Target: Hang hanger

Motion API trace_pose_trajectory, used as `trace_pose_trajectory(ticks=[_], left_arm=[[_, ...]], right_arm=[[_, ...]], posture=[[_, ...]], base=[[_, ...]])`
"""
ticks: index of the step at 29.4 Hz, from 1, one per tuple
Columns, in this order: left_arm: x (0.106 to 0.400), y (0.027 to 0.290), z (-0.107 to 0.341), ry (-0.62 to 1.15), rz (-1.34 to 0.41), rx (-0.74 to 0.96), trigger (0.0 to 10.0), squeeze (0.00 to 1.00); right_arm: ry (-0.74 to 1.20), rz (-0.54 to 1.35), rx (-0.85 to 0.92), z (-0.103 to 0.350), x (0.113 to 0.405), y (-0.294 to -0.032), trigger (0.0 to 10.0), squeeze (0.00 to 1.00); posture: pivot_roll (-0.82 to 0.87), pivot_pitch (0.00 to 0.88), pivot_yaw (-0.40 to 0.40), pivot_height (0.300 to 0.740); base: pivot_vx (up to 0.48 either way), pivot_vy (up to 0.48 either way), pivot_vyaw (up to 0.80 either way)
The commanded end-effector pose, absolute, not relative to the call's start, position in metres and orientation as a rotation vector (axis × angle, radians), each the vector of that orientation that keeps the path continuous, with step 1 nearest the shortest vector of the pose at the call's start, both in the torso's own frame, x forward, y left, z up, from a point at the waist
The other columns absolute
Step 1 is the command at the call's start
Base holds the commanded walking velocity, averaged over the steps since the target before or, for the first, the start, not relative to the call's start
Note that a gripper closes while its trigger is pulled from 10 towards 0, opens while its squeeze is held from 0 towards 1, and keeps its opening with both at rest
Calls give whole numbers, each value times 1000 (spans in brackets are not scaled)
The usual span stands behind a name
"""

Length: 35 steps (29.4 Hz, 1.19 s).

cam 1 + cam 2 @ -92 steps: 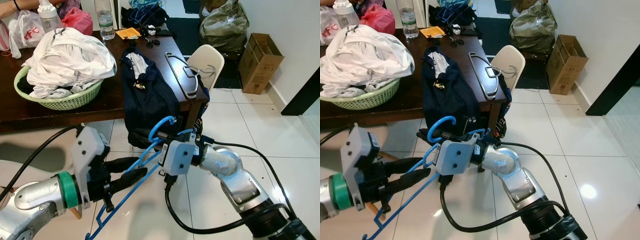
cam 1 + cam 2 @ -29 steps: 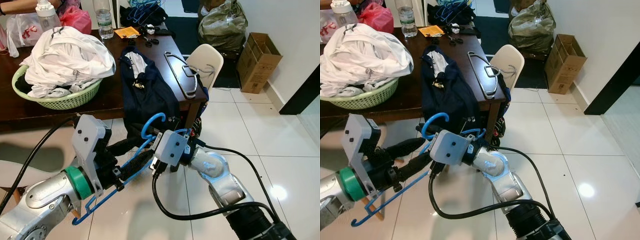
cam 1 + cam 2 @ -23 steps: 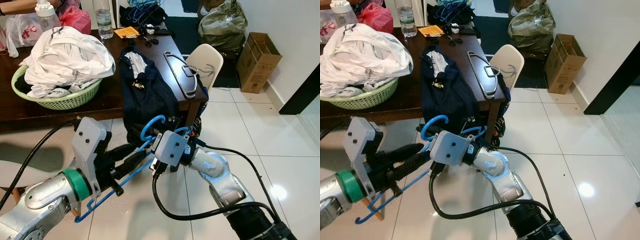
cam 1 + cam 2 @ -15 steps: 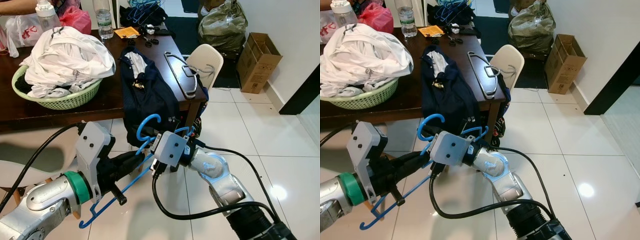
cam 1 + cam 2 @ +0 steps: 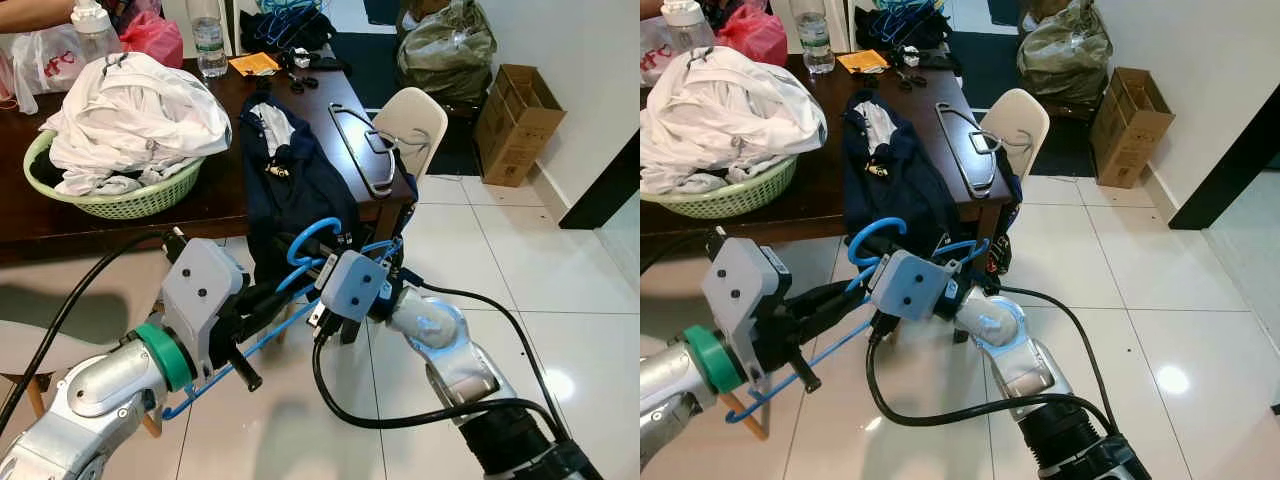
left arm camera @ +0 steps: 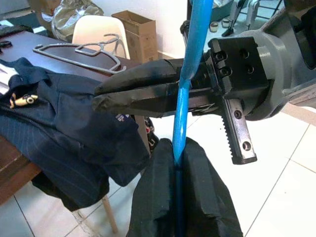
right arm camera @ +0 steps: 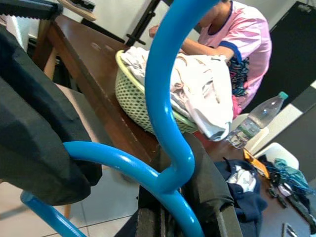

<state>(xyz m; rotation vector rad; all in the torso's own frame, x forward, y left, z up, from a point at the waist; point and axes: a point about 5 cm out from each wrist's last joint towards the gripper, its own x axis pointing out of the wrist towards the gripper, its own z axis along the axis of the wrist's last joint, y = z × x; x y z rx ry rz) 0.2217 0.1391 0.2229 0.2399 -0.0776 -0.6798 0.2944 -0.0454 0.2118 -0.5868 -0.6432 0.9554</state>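
Both hands grip the blue hanger (image 5: pixel 300 262) in mid-air beside the table (image 5: pixel 215 200): left hand (image 5: pixel 268 303) on its bar, right hand (image 5: pixel 322 270) below the hook. Next, you need a rail; I see none.

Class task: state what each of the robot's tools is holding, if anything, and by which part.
Both hold the blue hanger: the right tool at the neck below its hook, the left tool on a sloping arm.

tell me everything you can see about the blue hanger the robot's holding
The blue plastic hanger is glossy, round-barred, with a curved hook on top. It slants over the white tiled floor, before the dark wooden table. The right gripper clamps it beneath the hook; the left gripper is shut on a bar.
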Motion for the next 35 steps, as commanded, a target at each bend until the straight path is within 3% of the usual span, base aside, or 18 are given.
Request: trace_pose_trajectory(ticks=[1, 2, 6, 12, 13, 16, 18, 19, 20, 22, 24, 25, 33, 35], left_arm=[[222, 147, 238, -185, -576, 256, 10000, 0], [222, 147, 238, -183, -570, 241, 10000, 0], [224, 148, 236, -176, -550, 221, 10000, 0], [227, 151, 232, -171, -521, 224, 10000, 0], [227, 152, 230, -168, -510, 223, 10000, 0], [227, 153, 229, -164, -500, 222, 10000, 0], [227, 154, 229, -160, -479, 187, 10000, 0], [227, 154, 229, -160, -479, 187, 10000, 0], [226, 154, 228, -154, -476, 176, 10000, 0], [226, 154, 228, -154, -476, 176, 10000, 0], [225, 154, 226, -148, -476, 170, 10000, 0], [224, 153, 224, -134, -483, 166, 10000, 0], [225, 155, 223, -126, -465, 170, 10000, 0], [229, 161, 221, -119, -397, 229, 10000, 0]], right_arm=[[-586, 1048, -589, 194, 286, -38, 10000, 0], [-583, 1052, -577, 195, 287, -38, 10000, 1000], [-556, 1099, -497, 199, 284, -40, 10000, 1000], [-382, 1362, -404, 199, 266, -57, 10000, 961], [-332, 1408, -425, 200, 263, -69, 10000, 0], [-292, 1433, -457, 203, 263, -82, 10000, 0], [-187, 1363, -658, 194, 275, -116, 10000, 0], [-187, 1363, -658, 194, 275, -116, 10000, 0], [-169, 1276, -725, 195, 285, -133, 10000, 0], [-169, 1276, -725, 195, 285, -133, 10000, 0], [-183, 1183, -756, 199, 295, -145, 10000, 0], [-233, 1007, -714, 215, 311, -155, 10000, 0], [-227, 993, -689, 214, 309, -155, 10000, 0], [-239, 908, -651, 212, 315, -159, 10000, 0]], posture=[[29, 109, 36, 740], [31, 109, 34, 740], [32, 110, 33, 740], [31, 111, 34, 740], [30, 112, 36, 740], [30, 112, 36, 740], [23, 113, 39, 740], [23, 113, 39, 740], [19, 115, 40, 740], [19, 115, 40, 740], [17, 116, 40, 740], [20, 117, 46, 740], [28, 116, 49, 740], [31, 115, 46, 740]], base=[[0, 0, 0], [0, 0, 0], [0, 0, 0], [0, 0, 0], [0, 0, 0], [0, 0, 0], [0, 0, 0], [0, 0, 0], [0, 0, 0], [0, 0, 0], [0, 0, 0], [0, 0, 0], [0, 0, 0], [0, 0, 0]])
